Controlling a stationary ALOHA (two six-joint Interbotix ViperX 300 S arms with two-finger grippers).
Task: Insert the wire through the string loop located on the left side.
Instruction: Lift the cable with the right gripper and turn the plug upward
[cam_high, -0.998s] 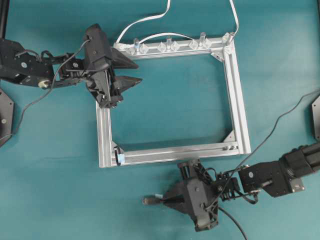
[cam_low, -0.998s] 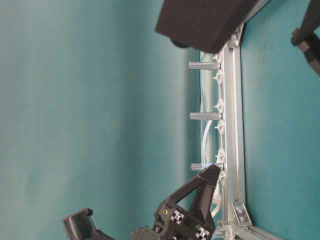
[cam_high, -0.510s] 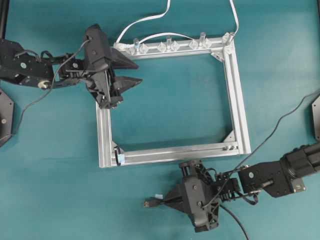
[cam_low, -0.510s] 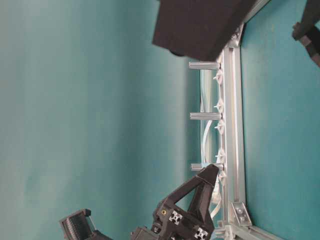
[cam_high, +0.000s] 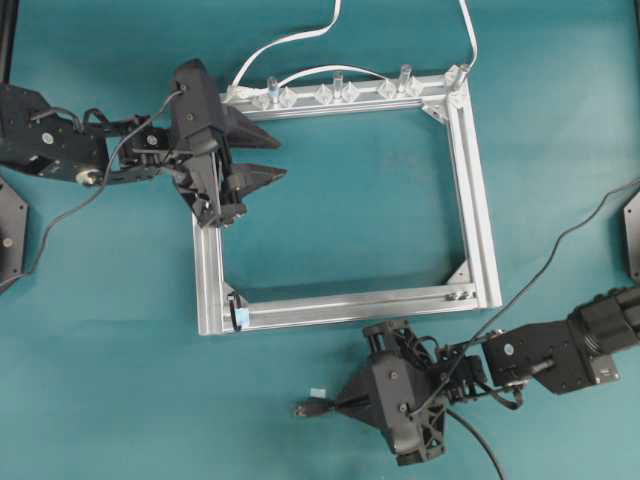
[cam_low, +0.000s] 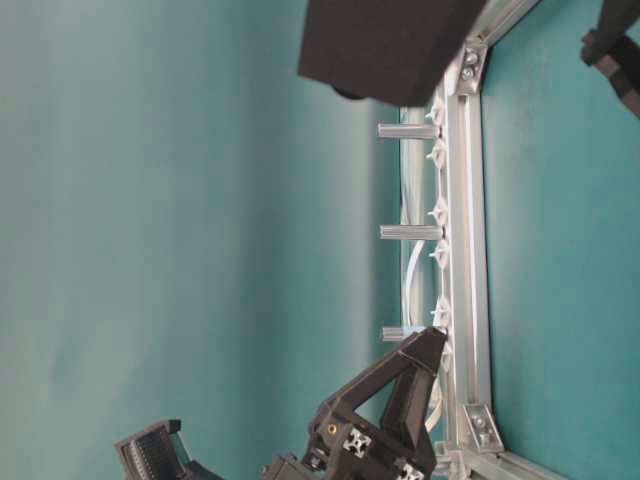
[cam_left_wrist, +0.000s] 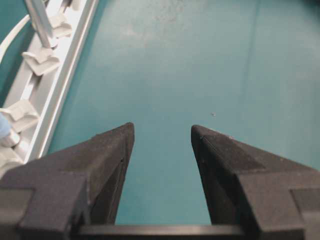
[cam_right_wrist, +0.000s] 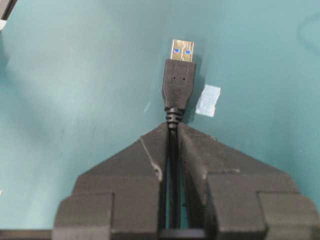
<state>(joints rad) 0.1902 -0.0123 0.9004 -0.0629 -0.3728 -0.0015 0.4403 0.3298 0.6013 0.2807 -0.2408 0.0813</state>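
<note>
Two arms share the teal tabletop (cam_high: 110, 330), and over the last second each has shifted a little. At 10 o'clock in the overhead view, the left end effector (cam_high: 268, 158) has drifted slightly down; it hangs over the upper end of the left rail of the aluminium frame (cam_high: 475, 200), its fingers apart with nothing between them. The left wrist view confirms this: only bare teal shows in the gap, with the clear clips (cam_left_wrist: 42, 57) of the top rail off at its 10 o'clock. This arm is not yet near the work, so I judge it to be waiting or lining up to assist.

The string loop (cam_high: 238, 312), a small dark thread with a light-blue tab, sits at the frame's lower-left corner, about 7 o'clock from the frame's middle. It has not moved, and nothing passes through it.

Further right, at roughly 6 o'clock in the overhead view, the right end effector (cam_high: 345, 403) is clamped on the wire (cam_right_wrist: 180, 82) just behind the plug's strain relief. The metal tip sticks out ahead of the fingers, pointing toward 9 o'clock. A second ago the plug lay slightly higher in the view; it now lies lower and a touch right, so it has eased away from the frame's bottom rail. A small pale scrap (cam_right_wrist: 208, 100) lies on the tabletop just beside the plug.

The plug remains well apart from the loop, which sits at about 10 o'clock from it. The grip looks secure, but the approach and threading are, in my judgement, all still to come.
</note>
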